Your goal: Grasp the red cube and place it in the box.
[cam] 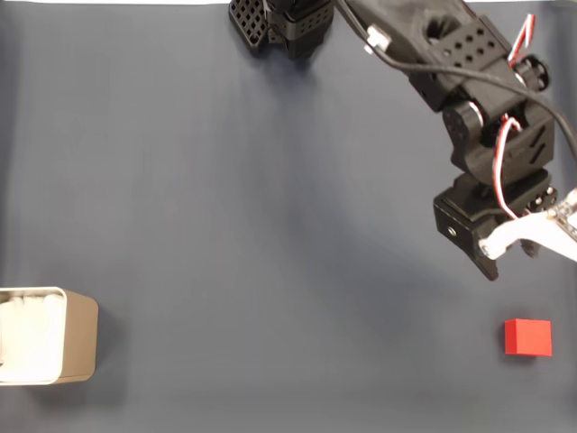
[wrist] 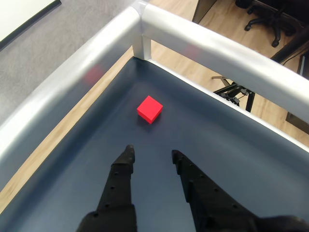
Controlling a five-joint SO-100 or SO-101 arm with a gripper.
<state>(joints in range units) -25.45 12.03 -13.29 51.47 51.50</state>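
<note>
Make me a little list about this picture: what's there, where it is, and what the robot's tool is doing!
red cube: on the dark mat, lower right in the fixed view, untouched
box: far left edge of the fixed view, white inside, nothing red in it
tool: open, holding nothing, pointing at the cube with a gap between them
table rail: silver, behind the cube in the wrist view
task: under way, reaching for the cube

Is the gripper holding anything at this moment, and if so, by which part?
Nothing is held. In the wrist view the gripper is open with bare surface between its fingers, and the red cube lies on the mat ahead of the fingertips, untouched.
</note>
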